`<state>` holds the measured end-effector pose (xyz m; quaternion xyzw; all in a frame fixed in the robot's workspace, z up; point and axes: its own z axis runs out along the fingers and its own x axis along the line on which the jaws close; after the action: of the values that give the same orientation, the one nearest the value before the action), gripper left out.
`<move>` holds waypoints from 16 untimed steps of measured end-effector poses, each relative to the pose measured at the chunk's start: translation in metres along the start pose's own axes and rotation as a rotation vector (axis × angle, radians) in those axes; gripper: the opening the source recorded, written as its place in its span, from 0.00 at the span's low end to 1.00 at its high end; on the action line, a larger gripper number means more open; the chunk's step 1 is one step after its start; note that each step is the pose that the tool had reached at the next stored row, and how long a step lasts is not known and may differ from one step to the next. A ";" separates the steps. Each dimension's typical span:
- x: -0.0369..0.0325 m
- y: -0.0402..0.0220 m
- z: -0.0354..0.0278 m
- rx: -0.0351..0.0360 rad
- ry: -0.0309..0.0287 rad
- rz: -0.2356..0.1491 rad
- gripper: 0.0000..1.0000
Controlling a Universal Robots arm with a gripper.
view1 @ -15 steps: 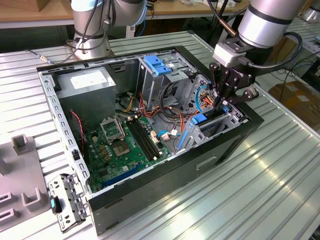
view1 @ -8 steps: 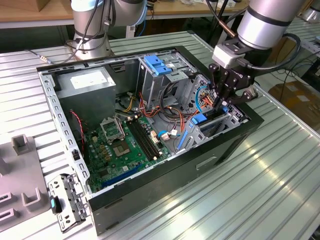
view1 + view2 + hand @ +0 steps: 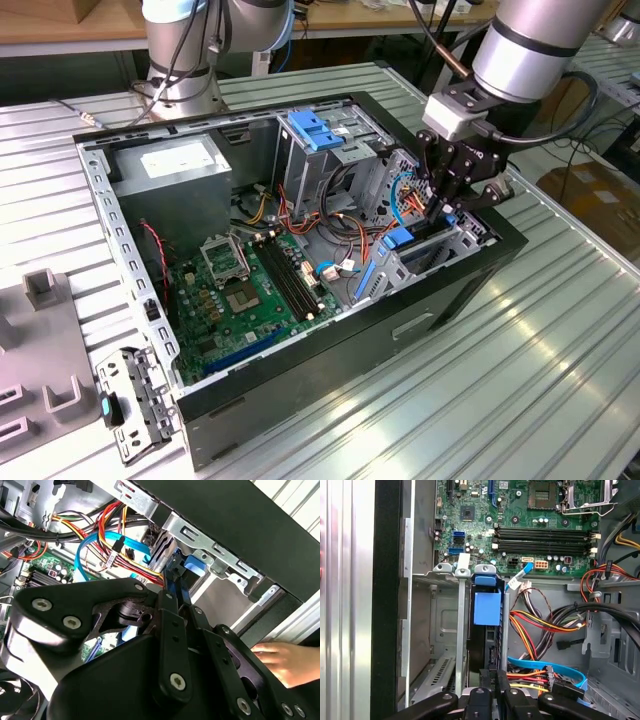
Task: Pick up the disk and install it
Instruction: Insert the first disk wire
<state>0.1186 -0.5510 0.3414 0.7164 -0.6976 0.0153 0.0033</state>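
The disk stands on edge in the metal drive bay at the end of the open computer case on the exterior view's right. Its blue side rail shows above the bay. My gripper reaches down into that bay from above. In both wrist views the black fingers sit close together, shut on the disk's thin edge. The disk's flat faces are hidden by the bay walls.
A grey power-supply box fills the case's far corner, and a blue bracket tops the drive cage. Coloured cables run beside the bay, next to the motherboard. A person's hand rests by the case's outer wall. Grey fixtures lie at the exterior view's left.
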 end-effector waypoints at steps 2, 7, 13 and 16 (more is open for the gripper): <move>0.0000 0.0001 -0.0018 0.0011 -0.0002 0.000 0.24; 0.0003 -0.0001 -0.0130 0.0014 -0.0002 0.000 0.24; 0.0003 -0.0001 -0.0138 0.0014 0.0001 0.000 0.11; 0.0004 -0.0002 -0.0141 0.0014 0.0001 0.000 0.11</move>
<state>0.1185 -0.5510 0.3556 0.7163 -0.6976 0.0158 0.0029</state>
